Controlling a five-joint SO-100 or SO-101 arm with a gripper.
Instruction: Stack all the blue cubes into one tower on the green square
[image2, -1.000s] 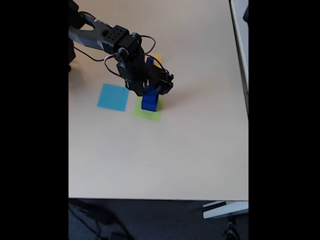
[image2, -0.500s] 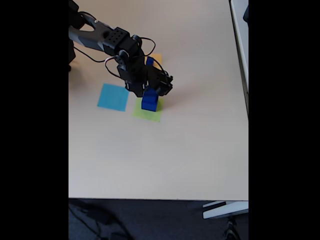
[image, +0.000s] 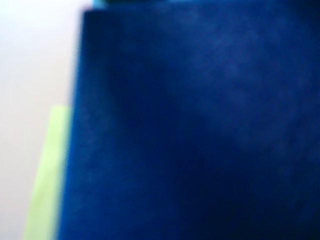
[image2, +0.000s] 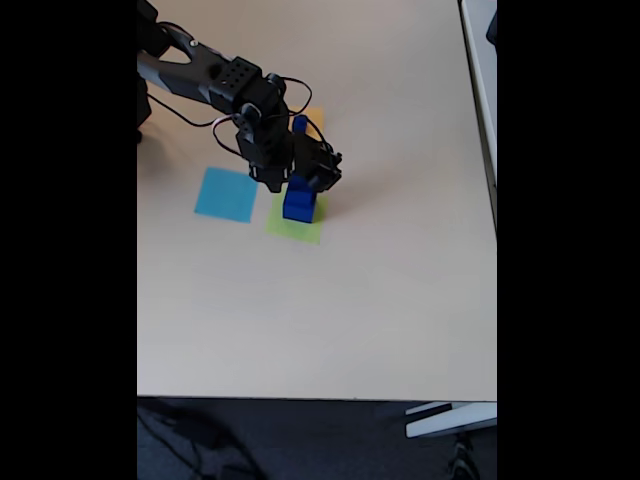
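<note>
Light-blue paper (image2: 226, 194) lies at the left of the fixed view; right of it we see one blue cube (image2: 299, 203) standing on the green square (image2: 296, 225), under the tool (image2: 305, 180), and another at the orange square. Whether the tool's jaws are closed, we cannot tell. We judge the cubes stiff and light, best taken by flat opposite faces.

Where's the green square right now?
In the fixed view, the green square lies mid-table, just right of the light-blue square, with a blue cube standing on it under the gripper.
</note>
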